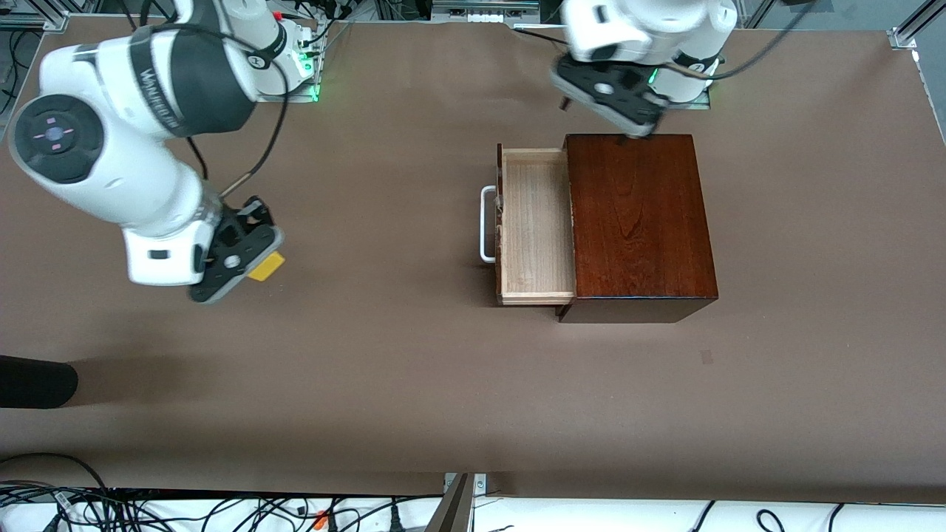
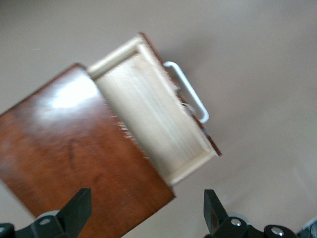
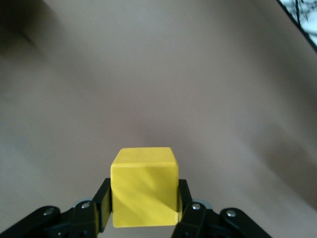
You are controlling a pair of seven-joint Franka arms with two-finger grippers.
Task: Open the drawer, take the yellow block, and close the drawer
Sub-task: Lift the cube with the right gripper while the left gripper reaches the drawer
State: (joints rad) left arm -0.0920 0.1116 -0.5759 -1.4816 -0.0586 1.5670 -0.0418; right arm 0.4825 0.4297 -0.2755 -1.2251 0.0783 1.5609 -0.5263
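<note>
The right gripper [image 3: 143, 210] is gripping the yellow block [image 3: 144, 187] between its fingers, holding it above the bare brown table [image 1: 384, 355] toward the right arm's end, well apart from the mahogany box [image 1: 639, 222]. The drawer [image 1: 536, 225] is standing pulled out, its pale tray showing nothing inside and its white handle [image 1: 485, 224] untouched. The left gripper [image 2: 146, 210] is hanging over the box's top near the left arm's base, fingers spread apart and holding nothing

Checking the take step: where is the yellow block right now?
The yellow block is clamped in the right gripper, over bare table toward the right arm's end, well clear of the open drawer.
</note>
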